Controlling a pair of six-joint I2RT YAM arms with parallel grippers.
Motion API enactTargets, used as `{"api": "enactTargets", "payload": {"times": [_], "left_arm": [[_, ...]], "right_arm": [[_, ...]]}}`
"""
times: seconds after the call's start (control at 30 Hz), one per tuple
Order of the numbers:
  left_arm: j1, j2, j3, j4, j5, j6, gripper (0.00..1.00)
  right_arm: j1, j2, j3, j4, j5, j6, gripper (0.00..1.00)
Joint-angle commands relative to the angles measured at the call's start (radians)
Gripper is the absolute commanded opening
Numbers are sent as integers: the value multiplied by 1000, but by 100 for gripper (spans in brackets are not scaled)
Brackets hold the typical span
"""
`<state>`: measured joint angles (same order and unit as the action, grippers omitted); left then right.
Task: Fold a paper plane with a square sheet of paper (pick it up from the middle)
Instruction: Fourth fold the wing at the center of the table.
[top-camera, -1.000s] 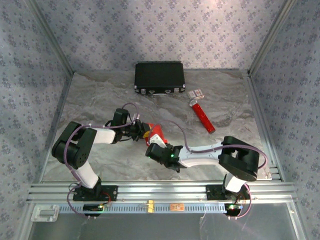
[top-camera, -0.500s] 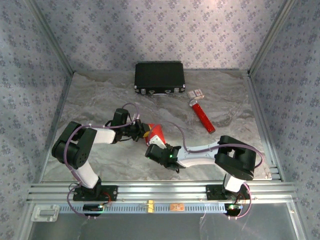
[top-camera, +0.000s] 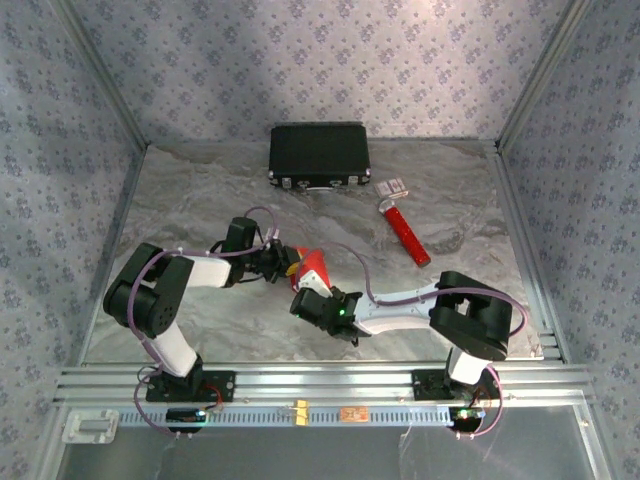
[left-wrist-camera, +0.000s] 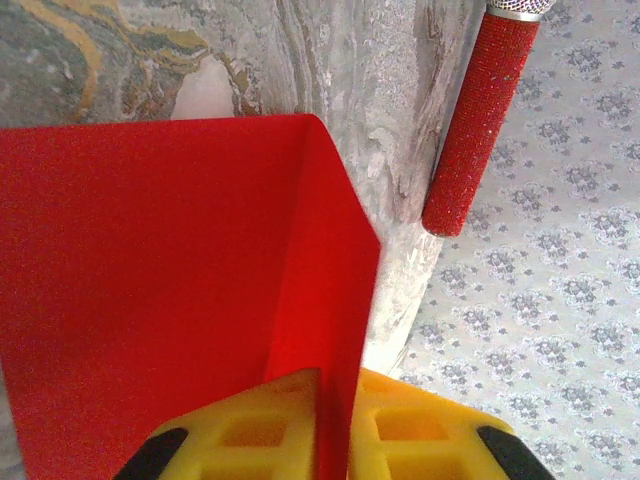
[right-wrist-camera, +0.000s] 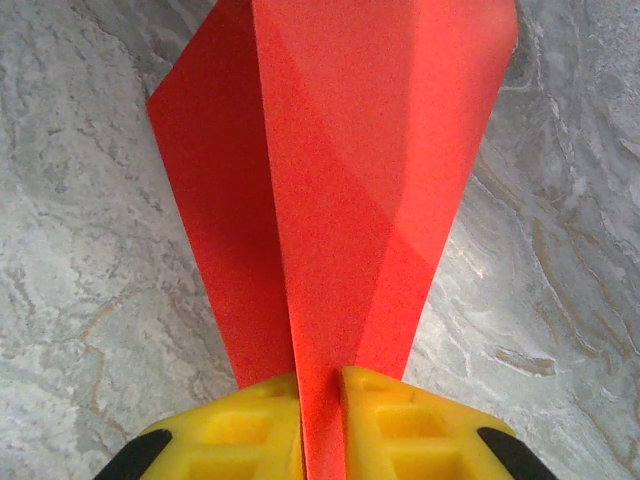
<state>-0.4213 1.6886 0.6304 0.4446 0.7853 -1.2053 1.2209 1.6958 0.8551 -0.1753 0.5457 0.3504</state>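
The right pincer is being squeezed tighter than a second ago, so the red sheet of paper, already folded to a point, is now being pinched flat between its yellow fingers. The right arm's big elbow is also being pulled a little to the left. The left pincer is being kept clenched on another edge of the sheet. The paper is being held between both pincers near the middle of the desk, seemingly just off it. A crease is probably being pressed in, with more folds still being needed. Both arms are being stretched low toward each other, elbows bent.
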Motion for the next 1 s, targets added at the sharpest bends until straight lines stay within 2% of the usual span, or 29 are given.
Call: {"api": "enactTargets", "payload": {"times": [0.0, 0.2, 0.5, 0.97], "left_arm": [[-7, -23, 2, -10, -3, 18, 12], [-8, -20, 2, -14, 1, 17, 12], [-10, -25, 0, -20, -3, 18, 10], [-14, -24, -3, -27, -6, 21, 10]], "right_arm": [[2, -27, -11, 13, 8, 16, 18], [-3, -28, -12, 19, -2, 19, 15], [-3, -39, -18, 29, 10, 25, 22], [-11, -21, -10, 40, 1, 30, 21]]}}
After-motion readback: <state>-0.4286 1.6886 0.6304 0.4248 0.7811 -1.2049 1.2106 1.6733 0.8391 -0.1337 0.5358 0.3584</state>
